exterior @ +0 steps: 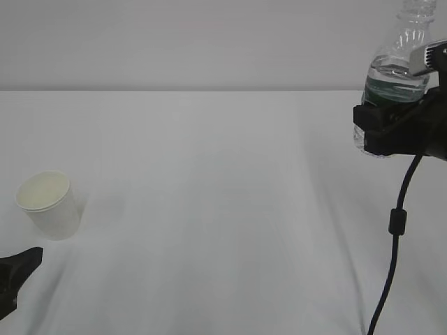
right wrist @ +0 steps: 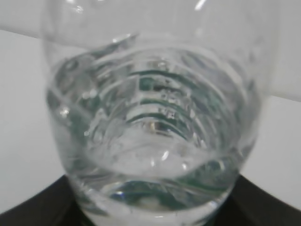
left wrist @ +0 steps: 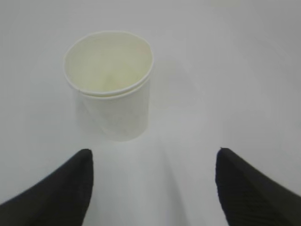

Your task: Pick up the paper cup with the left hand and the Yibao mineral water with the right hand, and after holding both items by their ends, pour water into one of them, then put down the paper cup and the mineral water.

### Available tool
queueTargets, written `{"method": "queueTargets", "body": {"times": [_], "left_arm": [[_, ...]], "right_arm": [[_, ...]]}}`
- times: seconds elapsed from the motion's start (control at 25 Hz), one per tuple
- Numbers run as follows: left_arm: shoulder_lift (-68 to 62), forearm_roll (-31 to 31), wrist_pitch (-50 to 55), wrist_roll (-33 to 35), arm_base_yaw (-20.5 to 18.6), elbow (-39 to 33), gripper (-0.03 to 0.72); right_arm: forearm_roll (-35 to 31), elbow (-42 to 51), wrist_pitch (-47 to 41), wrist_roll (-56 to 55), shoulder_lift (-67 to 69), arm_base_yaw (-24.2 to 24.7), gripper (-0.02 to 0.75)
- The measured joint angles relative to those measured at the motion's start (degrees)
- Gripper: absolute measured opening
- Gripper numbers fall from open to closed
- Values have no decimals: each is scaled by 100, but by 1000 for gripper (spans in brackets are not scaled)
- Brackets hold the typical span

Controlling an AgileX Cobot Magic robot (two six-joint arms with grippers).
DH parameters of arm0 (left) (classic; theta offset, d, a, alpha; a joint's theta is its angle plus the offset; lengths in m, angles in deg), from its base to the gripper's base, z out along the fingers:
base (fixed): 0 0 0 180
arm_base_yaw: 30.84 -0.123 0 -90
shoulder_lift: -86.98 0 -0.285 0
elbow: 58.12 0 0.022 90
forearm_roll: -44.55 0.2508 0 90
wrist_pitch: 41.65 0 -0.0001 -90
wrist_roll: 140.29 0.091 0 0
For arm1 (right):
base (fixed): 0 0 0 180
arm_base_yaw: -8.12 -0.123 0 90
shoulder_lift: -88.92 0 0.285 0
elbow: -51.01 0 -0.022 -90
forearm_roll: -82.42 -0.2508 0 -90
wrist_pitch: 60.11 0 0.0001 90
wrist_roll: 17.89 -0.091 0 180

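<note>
White tabletop (exterior: 209,209) under a pale wall: the paper cup (exterior: 47,204) stands upright and empty at the left, untouched. Just in front of it, the left gripper (left wrist: 153,188) is spread wide, its two black fingers (left wrist: 56,193) short of the cup. At the right edge, the right gripper (exterior: 391,129) clamps the water bottle (exterior: 394,70) around its lower part, raised off the table, roughly upright and partly full.
</note>
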Motion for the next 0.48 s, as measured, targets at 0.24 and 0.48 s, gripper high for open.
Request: {"method": "queueTargets", "body": {"times": [0.24,0.48], "left_arm": [[-401,0,-481,-360,0,0,638],[-1001,7,-975,-711,0,9,643]], "right_arm": [[152,0,-59,0,0,0,437],[166,0,-86,0,0,0,437]]}}
